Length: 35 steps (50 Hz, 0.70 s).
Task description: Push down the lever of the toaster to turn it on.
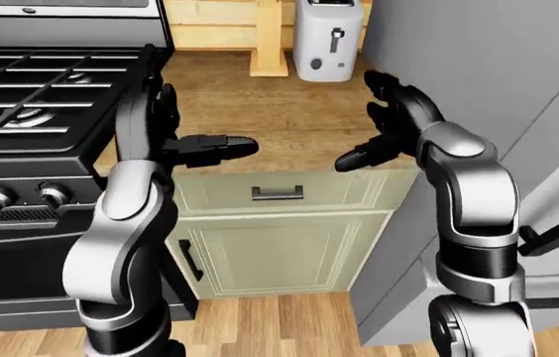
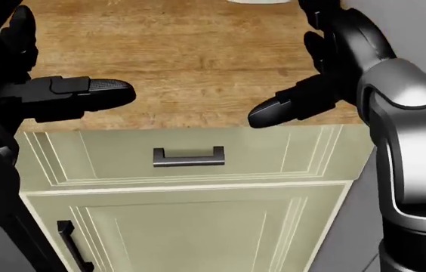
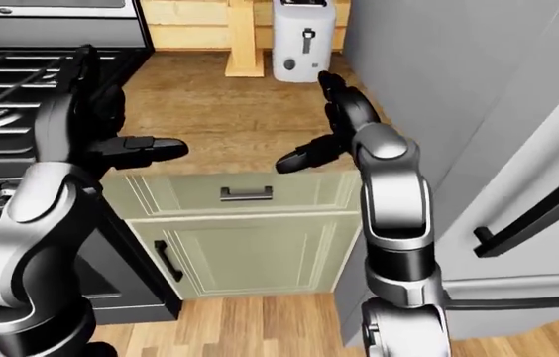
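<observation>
The white toaster (image 1: 329,41) stands upright at the top of the wooden counter (image 1: 280,111), next to the fridge wall. Its dark lever (image 1: 336,39) sits on the side facing me, in the upper part of its slot. Both hands hover over the counter's near edge, well below the toaster in the views. My left hand (image 1: 205,126) is open and empty, thumb pointing right. My right hand (image 1: 364,123) is open and empty, thumb pointing left. In the head view the toaster is cut off at the top edge.
A black gas stove (image 1: 42,97) stands left of the counter. A grey fridge (image 1: 498,74) rises at the right. A wooden block (image 1: 268,37) stands left of the toaster. Below the counter are a drawer with a dark handle (image 2: 189,157) and a cabinet door.
</observation>
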Motion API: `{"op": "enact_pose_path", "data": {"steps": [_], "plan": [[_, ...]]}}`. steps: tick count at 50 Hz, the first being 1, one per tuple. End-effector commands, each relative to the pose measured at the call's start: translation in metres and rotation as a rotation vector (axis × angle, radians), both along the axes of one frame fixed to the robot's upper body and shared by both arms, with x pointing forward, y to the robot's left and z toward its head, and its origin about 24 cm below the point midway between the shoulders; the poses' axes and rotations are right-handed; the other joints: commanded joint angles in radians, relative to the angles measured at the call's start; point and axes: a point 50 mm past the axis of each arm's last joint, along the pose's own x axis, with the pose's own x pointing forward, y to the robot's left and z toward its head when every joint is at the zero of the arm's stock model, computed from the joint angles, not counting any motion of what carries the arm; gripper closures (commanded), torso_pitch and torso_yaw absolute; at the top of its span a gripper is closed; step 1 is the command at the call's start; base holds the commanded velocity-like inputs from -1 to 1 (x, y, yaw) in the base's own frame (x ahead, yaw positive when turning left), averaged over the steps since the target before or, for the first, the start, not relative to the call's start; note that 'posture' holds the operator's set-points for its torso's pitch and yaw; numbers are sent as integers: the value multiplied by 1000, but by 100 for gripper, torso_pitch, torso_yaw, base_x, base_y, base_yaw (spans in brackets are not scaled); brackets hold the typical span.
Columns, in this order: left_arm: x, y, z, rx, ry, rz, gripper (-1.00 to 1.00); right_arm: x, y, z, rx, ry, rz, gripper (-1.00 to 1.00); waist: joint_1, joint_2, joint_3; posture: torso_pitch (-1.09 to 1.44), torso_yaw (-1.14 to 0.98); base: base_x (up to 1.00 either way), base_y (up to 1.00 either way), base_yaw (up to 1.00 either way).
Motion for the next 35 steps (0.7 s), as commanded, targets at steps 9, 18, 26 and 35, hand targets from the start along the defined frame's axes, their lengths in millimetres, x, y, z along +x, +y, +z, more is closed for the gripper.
{"op": "enact_pose_path", "data": {"steps": [9,18,26,35], "plan": [[-4,-4,12,1,-70,-25,-100,0,-4,14,-8,-66,-19,-100,-13,56,-22,0,0,12,0,0],[-4,-5,12,4,-71,-28,-100,3,-4,14,-9,-58,-17,-100,-16,78,-36,0,0,27,0,0],[-5,-6,14,1,-73,-30,-100,1,-5,14,-8,-59,-20,-100,-8,-4,-36,0,0,27,0,0],[-6,-5,17,-1,-76,-30,-100,1,-4,15,-9,-61,-19,-100,-19,52,-21,0,0,28,0,0]]}}
